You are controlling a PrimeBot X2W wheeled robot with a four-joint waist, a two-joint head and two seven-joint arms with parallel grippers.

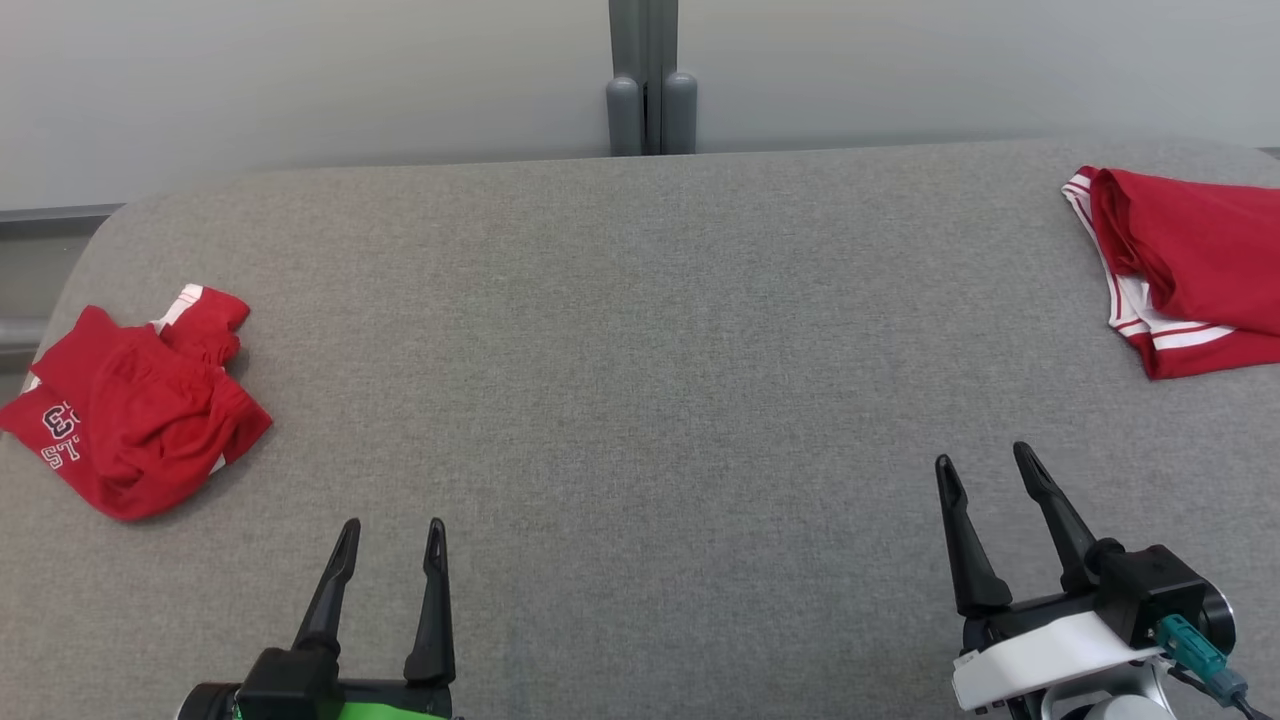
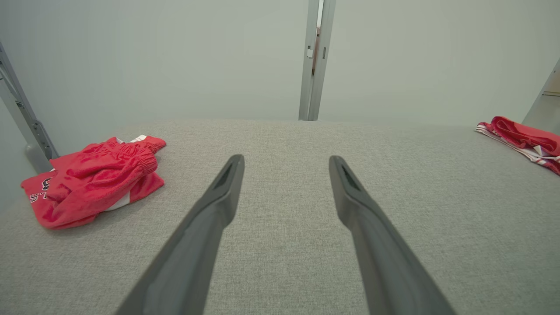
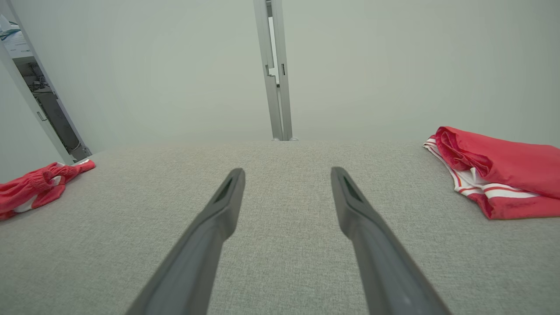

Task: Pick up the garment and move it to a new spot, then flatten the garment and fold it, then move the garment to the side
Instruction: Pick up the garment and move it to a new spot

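Garment [image 1: 135,410], red and crumpled, lies at the table's [image 1: 640,350] left edge, seemingly awaiting pickup; its white lettering reads "ST", the rest lost in folds. A second garment [image 1: 1190,260] lies folded at the table's right edge, probably set aside. Left pincer [image 1: 393,530] and right pincer [image 1: 984,457] hang apart, empty, over the table's near edge

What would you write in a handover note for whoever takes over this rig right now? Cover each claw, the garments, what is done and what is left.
Left claw: open, empty, above the grey table.
Right claw: open, empty.
Crumpled red garment: in a heap at the table's left edge.
Folded red garment: at the far right edge, seemingly already done.
To do: pick up the crumpled one, move it, flatten, fold, set aside.
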